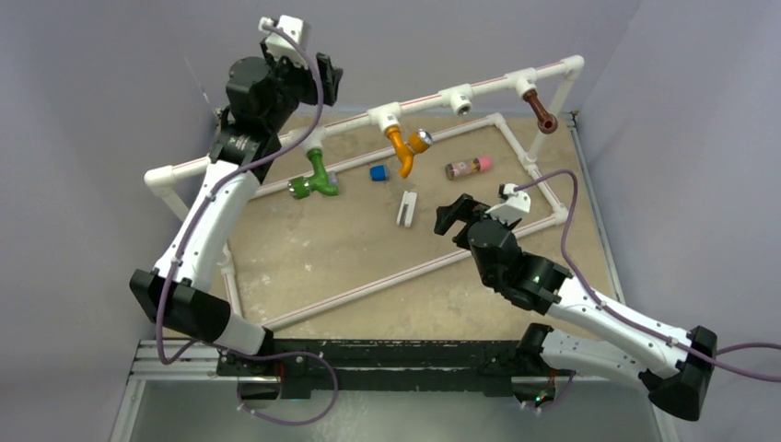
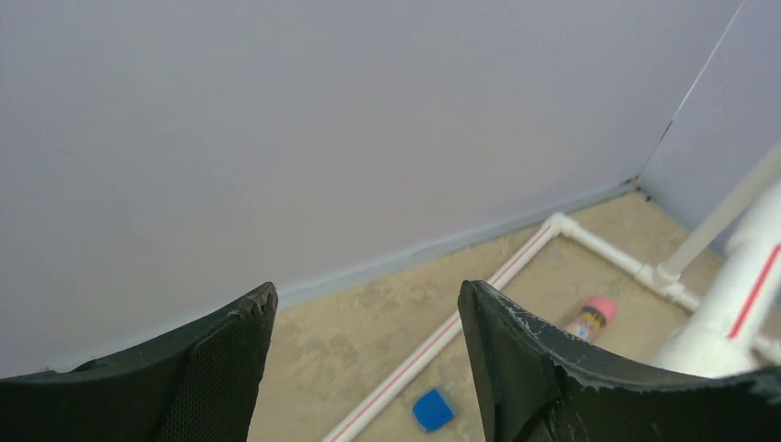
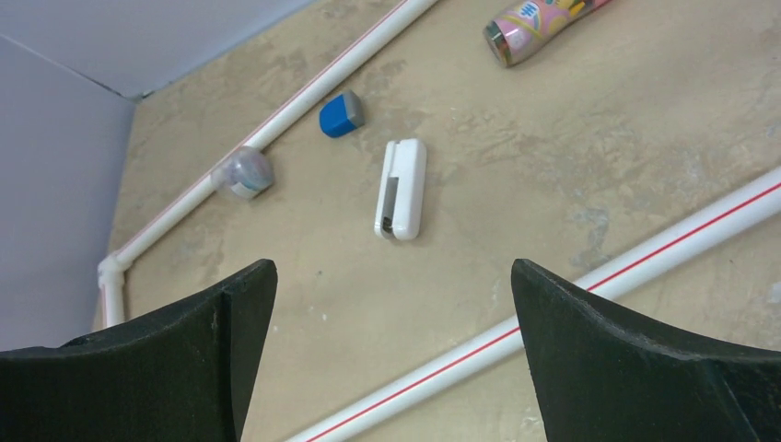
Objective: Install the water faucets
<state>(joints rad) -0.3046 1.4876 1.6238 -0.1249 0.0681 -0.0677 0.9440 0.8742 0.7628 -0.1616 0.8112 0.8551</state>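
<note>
Three water faucets hang from the raised white pipe [image 1: 424, 103]: a green one [image 1: 315, 177] at the left, an orange one [image 1: 400, 149] with a silvery knob [image 1: 421, 140] in the middle, and a dark brown one [image 1: 542, 114] at the far right. My left gripper [image 1: 329, 78] [image 2: 368, 290] is up high, behind and above the green faucet, open with nothing between its fingers. Well above the mat, in front of the orange faucet, my right gripper [image 1: 451, 216] [image 3: 394, 267] stands wide open and empty.
A white tee socket [image 1: 459, 98] on the raised pipe carries nothing. On the tan mat lie a white clip-like piece [image 1: 406, 208] [image 3: 402, 189], a blue cube [image 1: 378, 172] [image 3: 341, 113] [image 2: 432, 408] and a pink-and-brown cylinder [image 1: 468, 167] [image 3: 534, 23] [image 2: 591, 318]. Low white pipes [image 3: 589, 281] border the mat.
</note>
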